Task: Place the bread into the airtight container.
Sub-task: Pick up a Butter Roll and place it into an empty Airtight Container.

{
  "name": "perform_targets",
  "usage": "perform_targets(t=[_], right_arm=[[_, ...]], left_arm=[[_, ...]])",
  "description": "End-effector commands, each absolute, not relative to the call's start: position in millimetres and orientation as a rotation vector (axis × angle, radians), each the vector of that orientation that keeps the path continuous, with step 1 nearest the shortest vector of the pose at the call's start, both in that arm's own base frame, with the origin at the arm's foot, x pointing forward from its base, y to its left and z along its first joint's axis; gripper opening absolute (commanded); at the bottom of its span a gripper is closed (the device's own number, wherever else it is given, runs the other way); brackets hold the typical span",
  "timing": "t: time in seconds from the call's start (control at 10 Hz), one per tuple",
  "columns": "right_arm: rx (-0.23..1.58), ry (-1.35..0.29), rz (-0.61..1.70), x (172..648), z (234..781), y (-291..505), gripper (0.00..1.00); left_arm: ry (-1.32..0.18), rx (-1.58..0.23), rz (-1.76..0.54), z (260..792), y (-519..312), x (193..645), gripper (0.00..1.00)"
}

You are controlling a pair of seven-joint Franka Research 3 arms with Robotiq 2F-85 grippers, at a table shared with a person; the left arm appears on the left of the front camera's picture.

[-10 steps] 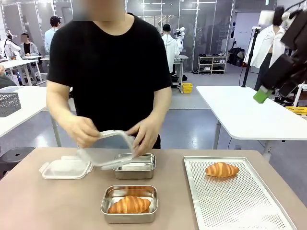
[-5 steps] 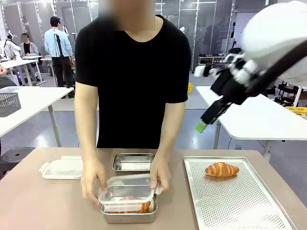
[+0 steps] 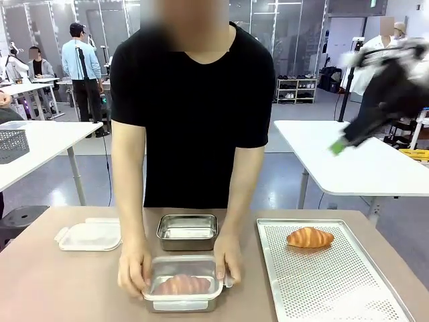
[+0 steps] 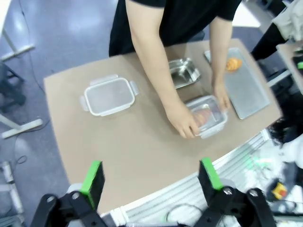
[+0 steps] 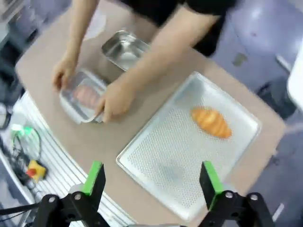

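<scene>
Blocked over near container [image 3: 182, 305] by person's hands [image 3: 134, 272]. Free above far container [image 3: 188, 233], over bare desk [image 3: 60, 288] near left, across most of right tray [image 3: 335, 288].

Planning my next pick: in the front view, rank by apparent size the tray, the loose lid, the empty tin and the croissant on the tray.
Largest: tray.
Next: loose lid and empty tin, which look about alike.
Smallest: croissant.

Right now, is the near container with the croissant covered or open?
Covered: a clear lid sits on the near container, both the person's hands pressing its ends. Whether it is sealed, cannot tell.
</scene>
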State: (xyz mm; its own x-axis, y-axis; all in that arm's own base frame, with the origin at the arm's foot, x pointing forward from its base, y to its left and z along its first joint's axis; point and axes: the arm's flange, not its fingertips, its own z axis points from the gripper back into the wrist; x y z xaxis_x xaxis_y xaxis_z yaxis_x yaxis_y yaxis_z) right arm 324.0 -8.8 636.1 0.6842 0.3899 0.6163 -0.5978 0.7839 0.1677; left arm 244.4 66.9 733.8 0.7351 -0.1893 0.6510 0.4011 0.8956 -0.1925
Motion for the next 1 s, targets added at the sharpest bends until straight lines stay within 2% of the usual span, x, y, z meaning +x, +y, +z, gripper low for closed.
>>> perform_targets(t=[0.0,0.2,0.4,0.5,0.6,0.9], right_arm=[[0.617,-0.75,0.366,229.4,584.1,-123.8,1.0],[0.791,-0.764,0.202,222.7,505.9,-172.9,1.0],[0.843,-0.785,0.108,221.8,461.2,-184.2,1.0],[0.858,-0.811,0.074,220.4,450.8,-187.7,1.0],[0.839,-0.773,0.114,206.8,483.8,-207.4,1.0],[0.839,-0.773,0.114,206.8,483.8,-207.4,1.0]], left_arm=[[-0.672,-0.329,-0.343,735.8,66.7,244.4,1.0],[-0.672,-0.329,-0.343,735.8,66.7,244.4,1.0],[-0.672,-0.329,-0.343,735.8,66.7,244.4,1.0],[-0.672,-0.329,-0.343,735.8,66.7,244.4,1.0],[-0.672,-0.329,-0.343,735.8,66.7,244.4,1.0],[-0.672,-0.329,-0.343,735.8,66.7,244.4,1.0]])
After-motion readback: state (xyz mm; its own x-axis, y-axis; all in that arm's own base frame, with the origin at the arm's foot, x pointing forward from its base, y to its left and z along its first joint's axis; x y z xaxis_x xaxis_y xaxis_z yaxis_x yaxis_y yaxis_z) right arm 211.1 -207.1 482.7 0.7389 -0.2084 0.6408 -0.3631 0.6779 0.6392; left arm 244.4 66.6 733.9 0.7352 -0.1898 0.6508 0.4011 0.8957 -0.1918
